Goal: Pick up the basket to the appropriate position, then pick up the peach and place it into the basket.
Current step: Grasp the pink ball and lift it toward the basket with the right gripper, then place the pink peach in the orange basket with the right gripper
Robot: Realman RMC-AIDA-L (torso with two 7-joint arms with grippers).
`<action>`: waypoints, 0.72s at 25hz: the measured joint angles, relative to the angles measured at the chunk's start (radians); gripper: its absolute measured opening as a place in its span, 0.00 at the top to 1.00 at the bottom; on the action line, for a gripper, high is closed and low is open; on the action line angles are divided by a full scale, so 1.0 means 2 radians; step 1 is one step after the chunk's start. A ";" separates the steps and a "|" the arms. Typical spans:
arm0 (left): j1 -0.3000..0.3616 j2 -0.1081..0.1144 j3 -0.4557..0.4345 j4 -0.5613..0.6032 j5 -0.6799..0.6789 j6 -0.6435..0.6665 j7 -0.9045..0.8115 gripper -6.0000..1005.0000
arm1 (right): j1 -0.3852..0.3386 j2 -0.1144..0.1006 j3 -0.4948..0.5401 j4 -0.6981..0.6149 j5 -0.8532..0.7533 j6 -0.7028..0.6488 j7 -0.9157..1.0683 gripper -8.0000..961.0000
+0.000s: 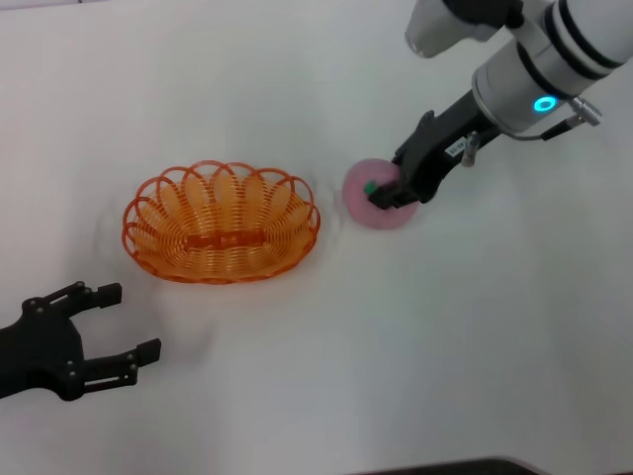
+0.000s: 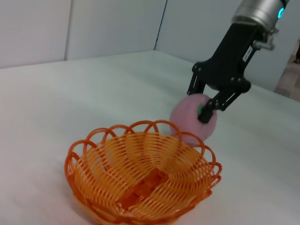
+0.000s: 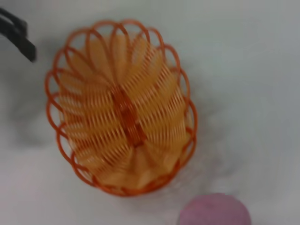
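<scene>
The orange basket (image 1: 222, 235) stands upright on the white table, left of centre; it also shows in the left wrist view (image 2: 140, 180) and the right wrist view (image 3: 122, 126). The pink peach (image 1: 368, 210) lies just to the basket's right, apart from it, with its green leaf mark on top. My right gripper (image 1: 393, 191) reaches down from the upper right, its black fingers closed on the peach's top (image 2: 192, 119). The peach's edge shows in the right wrist view (image 3: 213, 211). My left gripper (image 1: 136, 320) is open and empty, in front of the basket's left end.
The white table (image 1: 475, 346) spreads wide around the basket and the peach. A dark edge (image 1: 445, 467) runs along the table's front. A black finger of the left gripper (image 3: 18, 35) shows beyond the basket in the right wrist view.
</scene>
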 joint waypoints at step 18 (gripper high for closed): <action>-0.004 0.000 -0.001 -0.001 -0.007 -0.002 0.000 0.08 | -0.020 0.000 0.062 -0.033 0.111 -0.037 -0.014 0.70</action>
